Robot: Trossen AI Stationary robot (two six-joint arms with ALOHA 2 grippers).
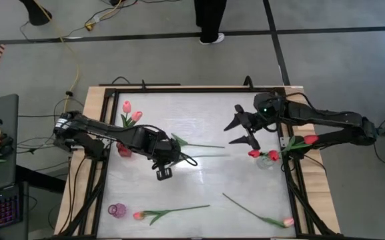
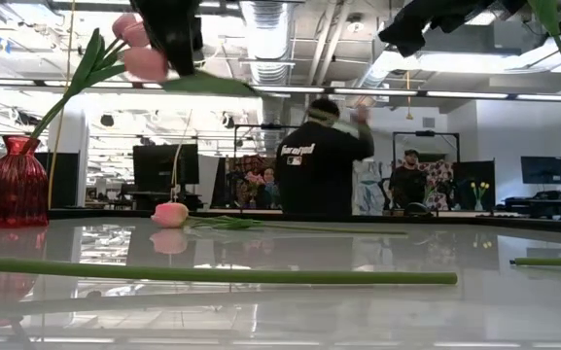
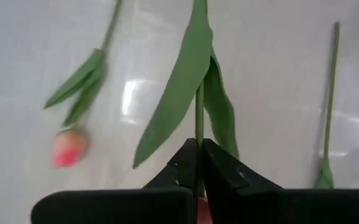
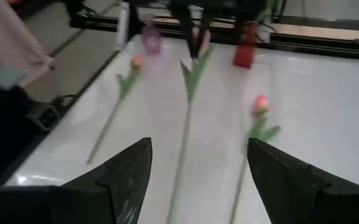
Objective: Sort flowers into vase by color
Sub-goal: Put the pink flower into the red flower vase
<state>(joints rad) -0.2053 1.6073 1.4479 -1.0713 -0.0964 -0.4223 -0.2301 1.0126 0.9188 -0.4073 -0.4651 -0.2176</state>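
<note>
The left gripper [image 1: 163, 172] is hanging over the middle of the table [image 1: 199, 133] with its fingers [image 3: 180, 167] pressed together on the green stem of one tulip [image 3: 199, 118], just below the leaves. This flower's stem is stretching out toward the right side of the table.

The right gripper [image 1: 245, 131] is waiting above the right part of the table with its fingers [image 4: 126, 171] spread wide and holding nothing.

Other flowers are lying flat: a pink tulip [image 1: 169, 213] near the front edge beside a small purple vase [image 1: 117, 210], and another pale one [image 1: 259, 213] at the front right. A red vase [image 1: 123, 149] at the left is holding two pink tulips [image 1: 131, 112], and a clear vase [image 1: 265, 160] at the right is holding red tulips [image 1: 264, 155]. A person [image 2: 317, 160] is standing behind the table.
</note>
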